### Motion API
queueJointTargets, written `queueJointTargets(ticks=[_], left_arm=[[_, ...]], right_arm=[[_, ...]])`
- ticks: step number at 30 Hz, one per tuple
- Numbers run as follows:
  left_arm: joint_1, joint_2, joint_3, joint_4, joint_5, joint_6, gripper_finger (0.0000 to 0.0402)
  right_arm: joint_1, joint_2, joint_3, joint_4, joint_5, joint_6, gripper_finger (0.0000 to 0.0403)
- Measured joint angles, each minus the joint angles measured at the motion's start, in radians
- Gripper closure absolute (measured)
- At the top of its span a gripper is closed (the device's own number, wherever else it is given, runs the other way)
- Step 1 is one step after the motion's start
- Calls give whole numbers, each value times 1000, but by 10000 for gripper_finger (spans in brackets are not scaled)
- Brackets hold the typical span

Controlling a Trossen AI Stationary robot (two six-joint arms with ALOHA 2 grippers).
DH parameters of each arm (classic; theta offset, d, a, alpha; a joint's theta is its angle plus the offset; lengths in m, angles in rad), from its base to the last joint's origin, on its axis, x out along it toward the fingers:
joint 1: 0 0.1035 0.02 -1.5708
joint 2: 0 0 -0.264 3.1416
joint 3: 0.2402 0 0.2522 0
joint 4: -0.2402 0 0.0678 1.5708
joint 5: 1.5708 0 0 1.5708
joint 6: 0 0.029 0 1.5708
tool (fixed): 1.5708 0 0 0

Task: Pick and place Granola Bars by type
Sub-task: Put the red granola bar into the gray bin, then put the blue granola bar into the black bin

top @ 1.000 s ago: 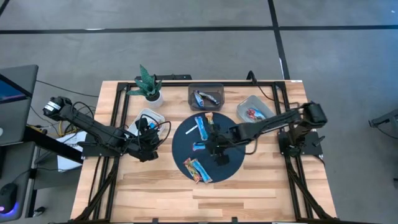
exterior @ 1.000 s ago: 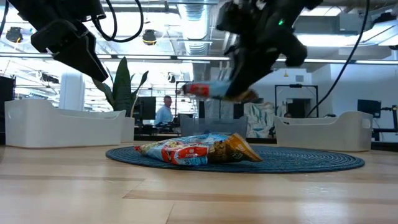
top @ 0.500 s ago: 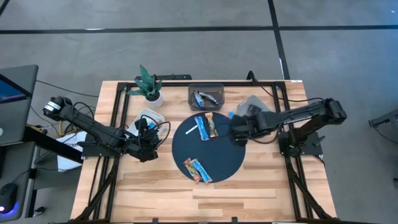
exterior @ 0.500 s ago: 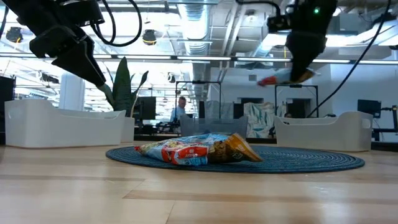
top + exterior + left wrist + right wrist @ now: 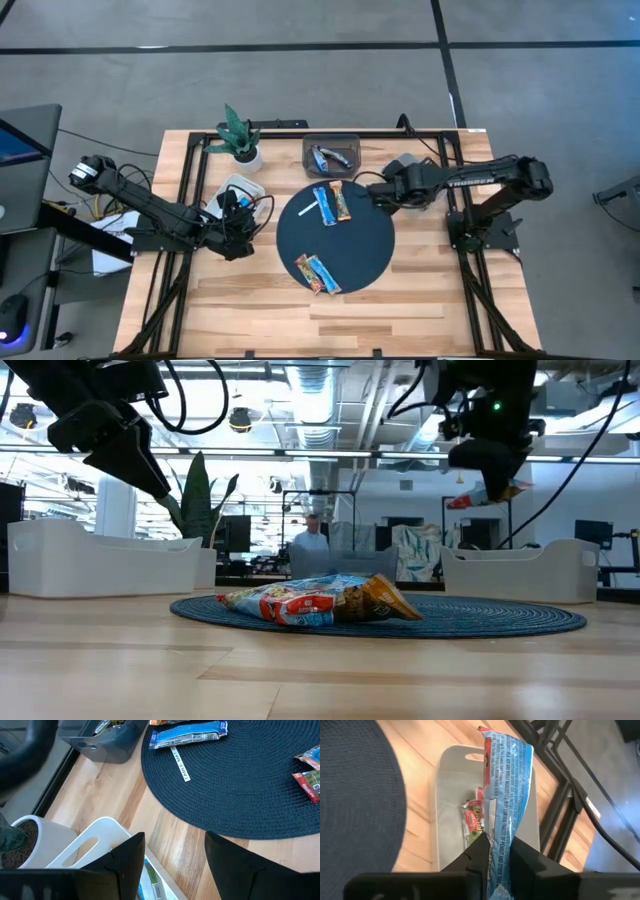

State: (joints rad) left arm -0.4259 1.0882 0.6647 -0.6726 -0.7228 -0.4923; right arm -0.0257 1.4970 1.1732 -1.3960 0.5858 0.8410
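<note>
Bar drop is the step in hand. Right gripper (image 5: 496, 851) hangs over the white bin (image 5: 447, 785) at the worktop's right rear w/ a blue-wrapped bar (image 5: 506, 795) pinched between its fingers (image 5: 479, 847); the wrapper's free end sticks out over the bin. A red/green bar (image 5: 474, 817) already lies inside.

To do it well: centre over the bin's hollow, not the rim, come lower before letting go, since a hanging wrapper can flip and land outside. Spread fingers fully, lift straight up.

Left gripper (image 5: 172, 855) waits w/ fingers spread above the other white bin (image 5: 92, 845) at the left. Bars left on the dark round mat (image 5: 370, 250): two near the rear (image 5: 332, 203), a mixed pair at the front (image 5: 317, 272). Dark bin (image 5: 331, 153) at the rear holds silvery ones.
</note>
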Motion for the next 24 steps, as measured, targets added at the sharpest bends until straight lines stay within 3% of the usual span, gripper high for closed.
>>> queueJointTargets(ticks=[5, 17, 24], left_arm=[[0, 0, 0, 0, 0, 0, 200], [0, 0, 0, 25, 4, 30, 200], [0, 18, -1, 214, 164, 270, 200]], right_arm=[[-10, 9, 0, -18, 0, 0, 327], [-3, 9, -1, -26, 22, 21, 208], [109, 9, -1, 167, 76, -177, 187]])
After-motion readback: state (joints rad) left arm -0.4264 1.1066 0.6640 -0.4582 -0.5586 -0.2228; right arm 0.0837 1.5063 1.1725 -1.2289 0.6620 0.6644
